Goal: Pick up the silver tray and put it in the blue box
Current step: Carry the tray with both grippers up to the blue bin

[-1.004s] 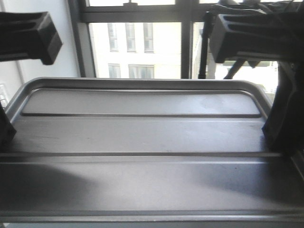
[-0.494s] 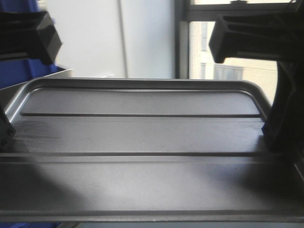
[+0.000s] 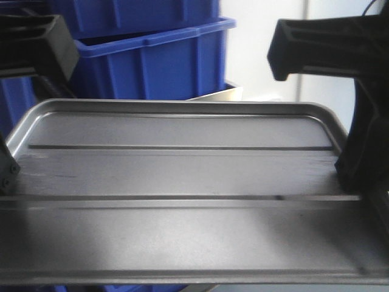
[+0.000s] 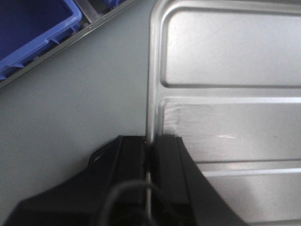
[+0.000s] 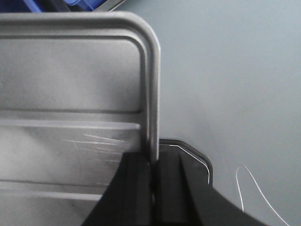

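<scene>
The silver tray fills the front view, held level in the air with its two ridges running across. My left gripper is shut on the tray's left rim, one finger inside and one outside. My right gripper is shut the same way on the right rim of the tray. In the front view the black grippers stand at the tray's left and right edges. A blue box with a thick rim stands just beyond the tray's far edge. A corner of a blue box lies far below the left gripper.
More blue crates are stacked above and left of the near one. A silver metal edge shows behind the tray's far rim. A white wall is at the right. Grey floor lies below, with a thin white wire.
The background has swept from a window, past a white wall, to the blue crates, so the view has turned left. The tray stays gripped at both rims in the same pose.
</scene>
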Robot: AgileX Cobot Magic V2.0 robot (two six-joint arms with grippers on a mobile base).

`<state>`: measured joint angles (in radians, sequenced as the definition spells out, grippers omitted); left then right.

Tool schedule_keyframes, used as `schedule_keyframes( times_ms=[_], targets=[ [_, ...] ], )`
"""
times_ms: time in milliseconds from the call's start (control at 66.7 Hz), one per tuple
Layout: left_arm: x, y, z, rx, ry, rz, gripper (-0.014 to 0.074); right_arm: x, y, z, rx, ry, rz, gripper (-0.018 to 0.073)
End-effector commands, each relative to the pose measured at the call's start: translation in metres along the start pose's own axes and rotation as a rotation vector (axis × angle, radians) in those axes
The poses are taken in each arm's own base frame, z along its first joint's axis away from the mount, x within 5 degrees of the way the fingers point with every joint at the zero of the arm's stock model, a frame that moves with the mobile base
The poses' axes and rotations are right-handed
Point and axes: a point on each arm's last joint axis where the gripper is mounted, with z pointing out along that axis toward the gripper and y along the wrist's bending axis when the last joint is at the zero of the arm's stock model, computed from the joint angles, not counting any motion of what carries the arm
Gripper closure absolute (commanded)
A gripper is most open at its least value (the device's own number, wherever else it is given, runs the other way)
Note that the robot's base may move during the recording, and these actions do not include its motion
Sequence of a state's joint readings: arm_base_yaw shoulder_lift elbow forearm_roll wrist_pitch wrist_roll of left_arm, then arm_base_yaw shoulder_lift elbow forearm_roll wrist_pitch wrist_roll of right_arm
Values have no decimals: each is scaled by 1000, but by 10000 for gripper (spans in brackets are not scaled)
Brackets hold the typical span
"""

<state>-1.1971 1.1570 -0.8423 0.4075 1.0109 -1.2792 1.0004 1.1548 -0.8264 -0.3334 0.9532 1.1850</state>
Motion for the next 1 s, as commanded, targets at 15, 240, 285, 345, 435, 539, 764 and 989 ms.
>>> schedule_keyframes(
  times_ms=[15,240,285,345,435,539,764,989],
  targets=[
    [-7,-3,-12,56,-53,-4,602,-8,4,-11,-57,-64,-12,505],
    [-7,-3,-12,56,-53,-4,602,-8,4,-11,-57,-64,-12,505],
    [-7,-3,-12,56,-53,-4,602,-8,4,-11,-57,-64,-12,505],
    [-7,-3,-12,56,-53,-4,602,-8,4,-11,-57,-64,-12,505],
    [-7,-3,-12,56,-53,-4,602,-8,4,-11,-57,-64,-12,505],
    [-7,-3,-12,56,-53,-4,602,-8,4,-11,-57,-64,-12,505],
    [-7,-3,-12,56,-53,-4,602,-8,4,-11,-57,-64,-12,505],
    [-7,-3,-12,56,-53,-4,602,-8,4,-11,-57,-64,-12,505]
  ],
)
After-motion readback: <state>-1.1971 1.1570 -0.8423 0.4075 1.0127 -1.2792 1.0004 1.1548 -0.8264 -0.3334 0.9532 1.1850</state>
